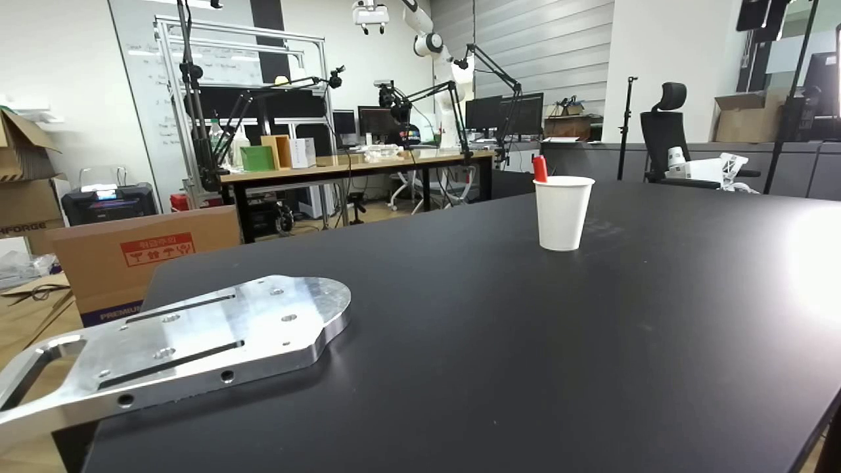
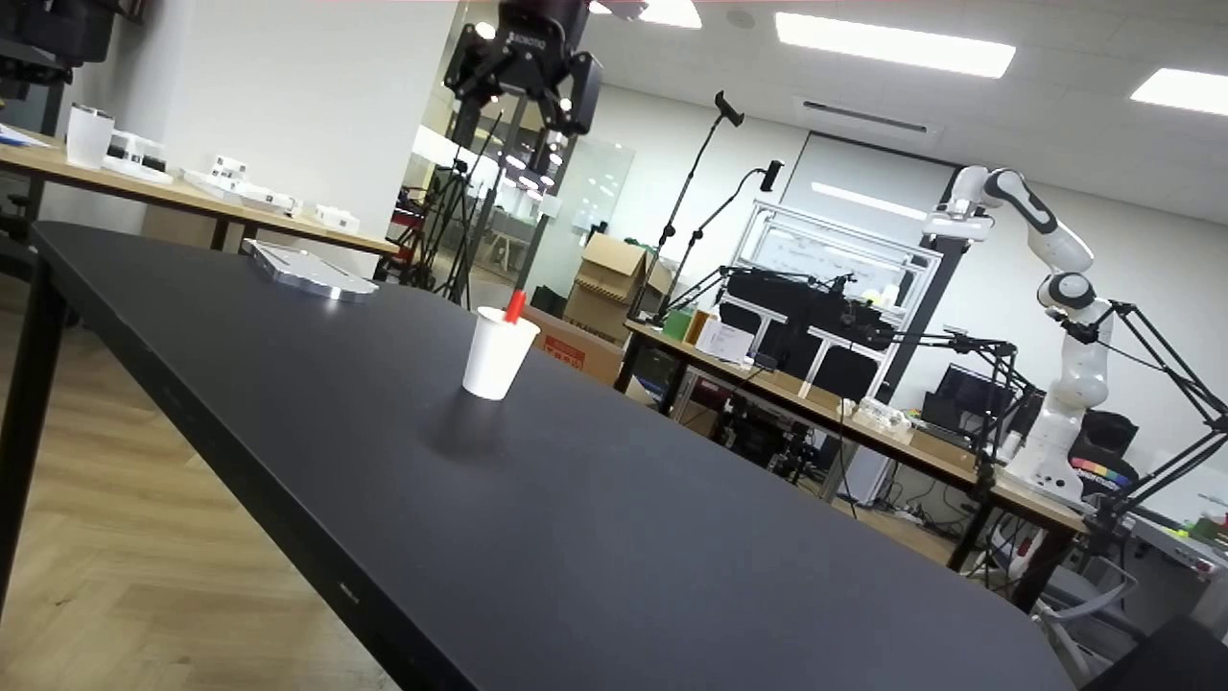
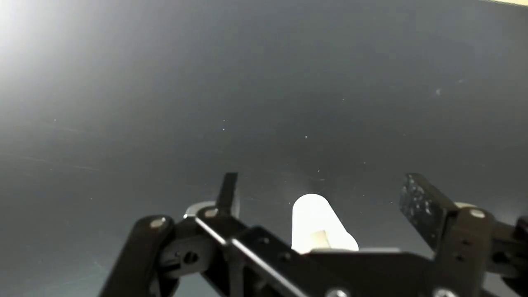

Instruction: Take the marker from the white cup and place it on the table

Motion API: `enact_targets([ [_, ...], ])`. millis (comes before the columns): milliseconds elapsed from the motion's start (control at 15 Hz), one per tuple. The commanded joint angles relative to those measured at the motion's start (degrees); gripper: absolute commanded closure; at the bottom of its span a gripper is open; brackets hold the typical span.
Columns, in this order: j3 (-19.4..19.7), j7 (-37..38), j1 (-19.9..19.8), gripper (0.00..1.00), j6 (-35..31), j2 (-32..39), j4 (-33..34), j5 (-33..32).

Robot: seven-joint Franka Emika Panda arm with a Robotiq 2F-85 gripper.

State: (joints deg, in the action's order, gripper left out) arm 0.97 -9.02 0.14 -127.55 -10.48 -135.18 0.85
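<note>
1. Worktop [image 1: 499, 341]: matte black and flat; you can note specks and faint scratches in the wrist view.
2. White arm [image 2: 1082, 369]: in both exterior views you find it in the background, well apart from the worktop.
3. Carton [image 1: 158, 276]: brown and printed, standing just past the worktop's edge.
4. Plate [image 1: 204, 332]: silver metal, slotted and drilled; it lies flat, its handle end projecting over the worktop's edge.
5. Jaws: yours stand wide apart, raised well above the worktop, as an exterior view shows.
6. Cup [image 1: 564, 217]: white, upright on the worktop, well apart from the plate. Your wrist view shows it overexposed, in line with the gap between the jaws and partly hidden by their mechanism.
7. Marker [image 1: 540, 169]: red, inside the cup, tilted at the rim with its upper end protruding. The cup wall hides its lower end from you; in the wrist view you cannot identify it.
</note>
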Motion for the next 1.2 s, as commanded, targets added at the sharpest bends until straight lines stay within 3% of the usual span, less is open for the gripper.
enact_targets([
  [0, -0.58, -1.2, 0.04, 0.0, 6.97, 12.33, 14.55, -4.97],
  [267, -2.03, -1.88, 1.23, 0.0, 12.62, 23.53, 27.49, -9.89],
  [667, -4.76, -5.67, 3.88, 0.0, 20.14, 37.37, 45.32, -10.03],
  [733, -4.51, -4.76, 3.07, 0.0, 15.95, 32.63, 37.52, -9.01],
  [867, -4.84, -4.96, 3.86, 0.0, 17.55, 35.82, 41.76, -9.1],
  [1133, -4.84, -5.43, 3.81, 0.0, 18.4, 36.97, 43.56, -9.15],
])
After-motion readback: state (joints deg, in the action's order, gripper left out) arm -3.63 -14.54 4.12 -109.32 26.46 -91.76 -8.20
